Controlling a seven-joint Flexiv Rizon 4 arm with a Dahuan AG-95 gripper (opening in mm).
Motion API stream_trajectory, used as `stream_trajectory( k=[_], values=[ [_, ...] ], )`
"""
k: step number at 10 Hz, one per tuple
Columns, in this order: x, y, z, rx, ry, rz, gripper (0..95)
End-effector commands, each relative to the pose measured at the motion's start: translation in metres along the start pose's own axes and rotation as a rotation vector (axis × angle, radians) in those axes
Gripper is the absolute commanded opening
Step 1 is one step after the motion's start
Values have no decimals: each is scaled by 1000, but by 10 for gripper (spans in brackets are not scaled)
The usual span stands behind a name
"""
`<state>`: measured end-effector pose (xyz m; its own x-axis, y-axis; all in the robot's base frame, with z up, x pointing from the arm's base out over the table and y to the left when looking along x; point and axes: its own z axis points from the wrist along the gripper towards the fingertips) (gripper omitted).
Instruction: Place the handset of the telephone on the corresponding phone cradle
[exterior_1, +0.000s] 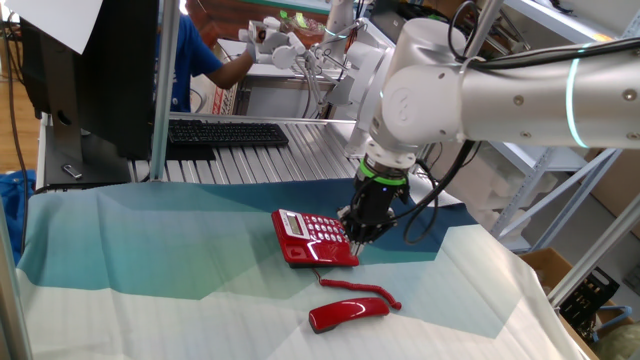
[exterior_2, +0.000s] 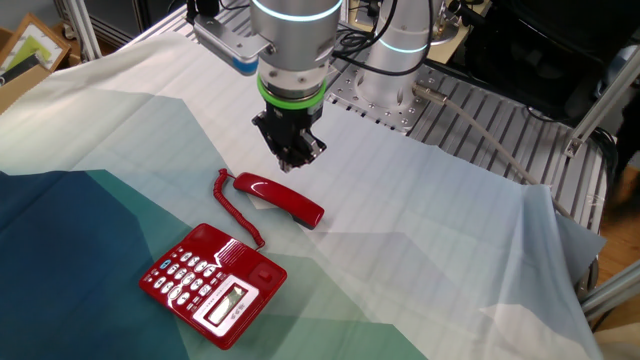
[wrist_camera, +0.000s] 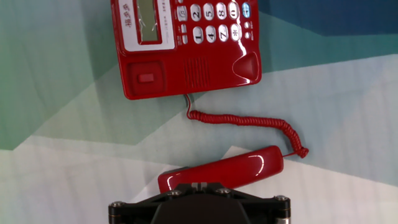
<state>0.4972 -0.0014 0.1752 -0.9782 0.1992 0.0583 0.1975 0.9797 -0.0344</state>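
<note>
While off cradle, handset (exterior_2: 281, 199) beside telephone (exterior_2: 213, 281)

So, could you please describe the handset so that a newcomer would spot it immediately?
Find the red telephone on the blue-and-white cloth. A red coiled cord runs from it to the handset, lying on the cloth beside the base. It is the only long, glossy red bar without buttons.
</note>
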Motion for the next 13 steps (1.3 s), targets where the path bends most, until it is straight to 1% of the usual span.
stream_trajectory(
  k=[1,2,3,4,5,6,7,9,10,11,12,13],
  values=[
    [2,0,1,17,-3,199,0],
    [2,0,1,27,-5,309,0],
    [3,-1,1,26,-7,446,0],
    [3,-1,1,26,-5,539,0],
    [5,-2,1,35,11,643,0],
    [9,-5,4,53,31,709,0],
    [14,-9,8,59,42,726,0],
    [23,-22,17,57,39,760,0],
    [23,-22,17,57,39,760,0],
    [21,-23,16,62,38,832,0],
    [21,-23,16,77,25,871,0],
    [20,-23,17,83,20,891,0]
  ],
)
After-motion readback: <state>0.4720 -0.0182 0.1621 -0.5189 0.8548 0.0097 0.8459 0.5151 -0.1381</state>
